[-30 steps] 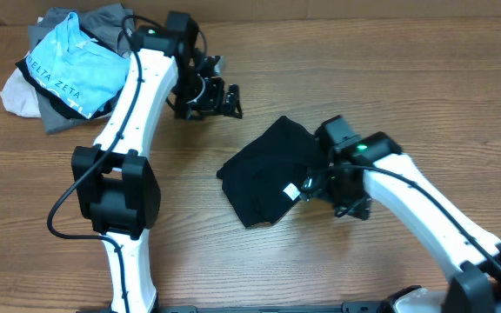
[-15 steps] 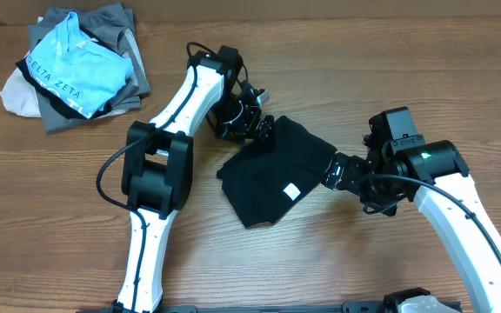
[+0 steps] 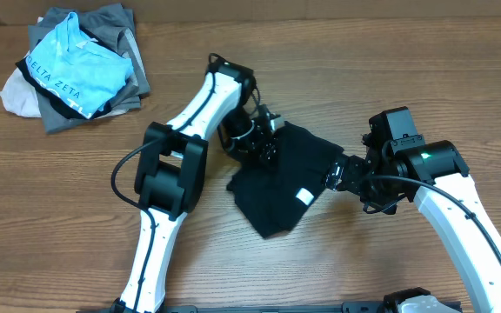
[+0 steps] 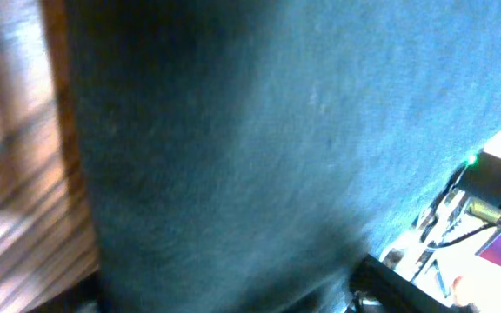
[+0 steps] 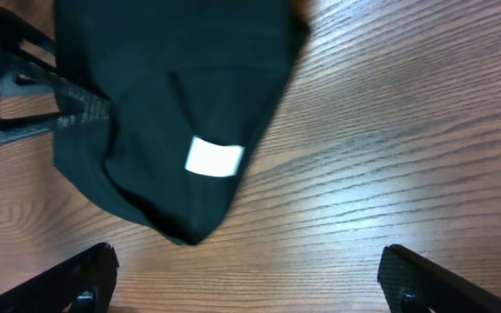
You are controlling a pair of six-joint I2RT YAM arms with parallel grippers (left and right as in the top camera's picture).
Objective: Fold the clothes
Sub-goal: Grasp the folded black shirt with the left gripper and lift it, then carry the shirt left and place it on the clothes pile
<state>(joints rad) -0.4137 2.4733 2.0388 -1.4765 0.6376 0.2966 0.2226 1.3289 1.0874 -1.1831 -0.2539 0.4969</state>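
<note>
Left gripper (image 3: 261, 143): rests on the far-left edge of the black T-shirt (image 3: 272, 196), much the nearer of the two. Cannot tell from its wrist view whether spread or pinching cloth; shows only blurred dark fabric right against the lens. Right gripper (image 5: 246, 261): stands spread wide, holds nothing, sits just beside the shirt's right edge and points at it. T-shirt itself: lies folded into a compact packet near the middle of the table (image 3: 424, 69), well apart from the pile of other clothes (image 3: 72, 65) at the far-left corner. Runs slantwise on its long axis, far right down to near left, with the white label (image 3: 303, 196) facing up on the right arm's side. Looks like a putting-away step: probably calls for the left arm to carry the shirt over by the clothes pile, with the right arm taking no part.
</note>
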